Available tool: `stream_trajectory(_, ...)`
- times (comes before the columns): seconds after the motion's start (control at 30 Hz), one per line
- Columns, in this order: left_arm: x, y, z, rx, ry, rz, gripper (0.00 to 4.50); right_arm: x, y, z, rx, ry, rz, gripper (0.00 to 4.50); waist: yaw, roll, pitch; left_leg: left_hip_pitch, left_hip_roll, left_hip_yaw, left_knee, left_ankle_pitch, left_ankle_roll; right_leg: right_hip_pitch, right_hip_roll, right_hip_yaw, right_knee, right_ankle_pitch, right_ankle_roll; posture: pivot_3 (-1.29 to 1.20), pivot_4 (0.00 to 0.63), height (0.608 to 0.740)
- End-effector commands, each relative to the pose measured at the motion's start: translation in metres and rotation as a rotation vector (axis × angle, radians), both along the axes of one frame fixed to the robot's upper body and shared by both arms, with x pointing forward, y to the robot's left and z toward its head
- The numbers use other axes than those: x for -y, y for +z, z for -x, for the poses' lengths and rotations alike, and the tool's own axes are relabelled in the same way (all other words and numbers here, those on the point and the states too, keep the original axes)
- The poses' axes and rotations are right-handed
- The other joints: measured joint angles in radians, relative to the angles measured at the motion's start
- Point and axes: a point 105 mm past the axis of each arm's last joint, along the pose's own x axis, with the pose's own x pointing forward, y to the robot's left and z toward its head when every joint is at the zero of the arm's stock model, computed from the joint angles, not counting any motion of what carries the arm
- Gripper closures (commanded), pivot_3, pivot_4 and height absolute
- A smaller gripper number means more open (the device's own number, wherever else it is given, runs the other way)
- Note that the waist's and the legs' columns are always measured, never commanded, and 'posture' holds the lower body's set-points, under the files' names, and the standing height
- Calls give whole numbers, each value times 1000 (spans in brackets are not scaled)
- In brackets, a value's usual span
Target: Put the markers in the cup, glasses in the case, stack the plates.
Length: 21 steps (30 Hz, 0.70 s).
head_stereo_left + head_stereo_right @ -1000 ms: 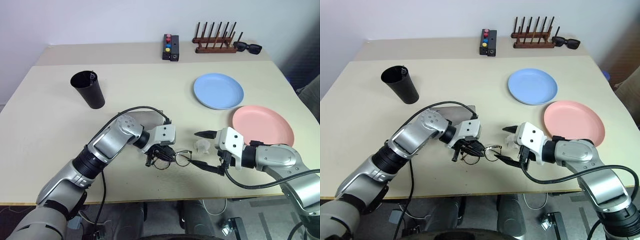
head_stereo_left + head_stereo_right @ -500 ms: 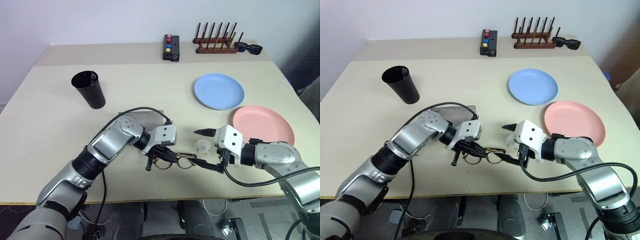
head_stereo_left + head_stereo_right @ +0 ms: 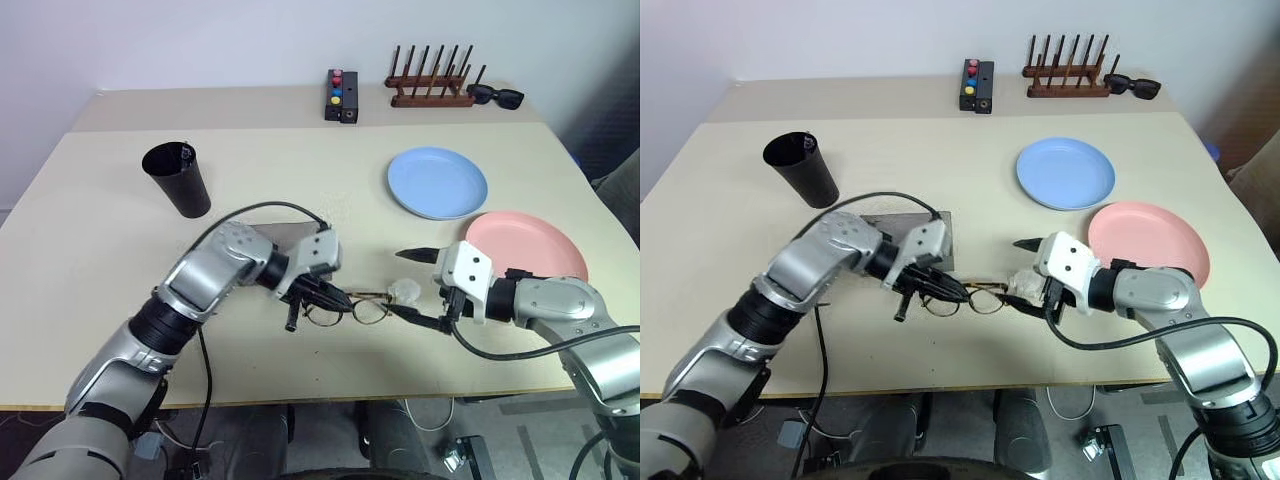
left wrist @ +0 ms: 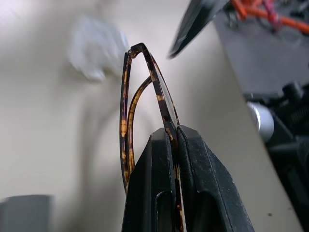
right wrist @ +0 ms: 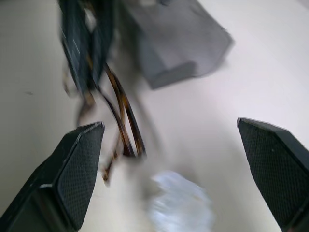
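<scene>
Lifted a little since a second ago, the glasses [image 3: 962, 296] now hang just above the desk [image 3: 300, 170] instead of lying on it, pinched at one rim by the left fingers [image 4: 166, 159]. Those fingers, which were closing then, are now clamped together on the thin tortoiseshell frame, and the left gripper [image 3: 318, 291] has risen with it. Behind the left fingers, the grey case [image 3: 908, 228] shows only part of its flat top, because the arm still covers the rest. The right gripper [image 3: 416, 285] has drawn slightly away toward the pink plate [image 3: 530, 250]; its fingers [image 5: 77, 169] stand wide apart and hold nothing, with the free end of the glasses and a small crumpled clear-white scrap [image 3: 404, 291] lying between their tips. The blue plate [image 3: 437, 181] sits beyond the right fingers, apart from the pink one and not stacked. The black cup [image 3: 177, 178] stands upright well beyond the left fingers, unmoved.
</scene>
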Motion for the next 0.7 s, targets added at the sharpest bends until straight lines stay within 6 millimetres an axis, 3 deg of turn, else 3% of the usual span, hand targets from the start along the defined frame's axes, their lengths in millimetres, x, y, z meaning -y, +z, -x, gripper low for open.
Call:
stream_trajectory(0.03,-10,37,-1,72,-6,87,4416,12,20,-8,94,-42,11,0,0,0,0,0,0,0,0,0,0,0,0,0,0,0,0,0,150,739)
stream_trajectory(0.17,-38,47,-17,170,79,64,4416,15,19,-6,75,-32,17,0,-2,0,0,0,0,0,-1,0,0,0,0,0,-1,0,0,0,150,739)
stream_trajectory(0.27,-65,58,-40,250,192,42,4416,4,13,0,37,15,-5,0,-3,0,0,0,0,0,-1,0,0,0,0,0,-1,0,0,0,150,739)
stream_trajectory(0.4,-87,56,-60,314,270,-14,4416,-16,9,5,16,77,-43,0,0,0,0,0,0,0,-1,0,0,0,0,0,-2,0,0,0,150,739)
stream_trajectory(0.57,-96,35,-67,305,276,-76,4416,-37,5,9,-2,139,-85,0,0,0,0,-1,0,0,-1,0,0,1,0,0,-5,3,1,0,150,739)
stream_trajectory(0.7,-94,19,-68,293,255,-118,4416,-42,3,10,-7,151,-94,0,1,0,0,-1,-1,0,-1,0,1,1,0,0,-6,4,-1,0,150,739)
